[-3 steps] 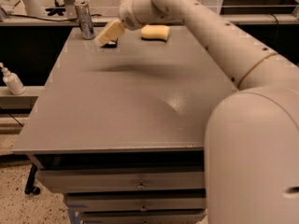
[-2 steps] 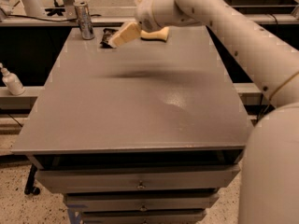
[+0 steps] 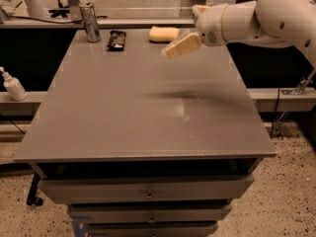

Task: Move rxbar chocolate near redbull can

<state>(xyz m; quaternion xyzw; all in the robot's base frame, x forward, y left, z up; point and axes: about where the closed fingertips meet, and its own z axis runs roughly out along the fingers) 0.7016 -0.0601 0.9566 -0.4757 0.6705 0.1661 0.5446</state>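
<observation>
Moved since a second ago: gripper (image 3: 172, 51) has swung from beside the can to the right, and the bar it hung over now lies bare on the table.
Gripper, place: in the air over the back right part of the table (image 3: 148, 117), tip slanting down and to the left, just right of the sponge.
Gripper, state: it is fully open; you see nothing carried in it.
Arm (image 3: 247, 19): white, entering from the upper right.
Sponge (image 3: 164, 33): pale yellow, flat on the table near the back edge.
Rxbar chocolate (image 3: 117, 39): lying flat near the back left of the table, well apart from the gripper.
Rxbar chocolate, axis: long side runs front to back, one short end towards you and the other towards the back edge.
Redbull can (image 3: 89, 22): upright at the back left corner, just left of the bar, a narrow gap between them.
Pump bottle (image 3: 13, 85): white, on the low ledge left of the table.
Drawers (image 3: 148, 194): stacked under the tabletop.
</observation>
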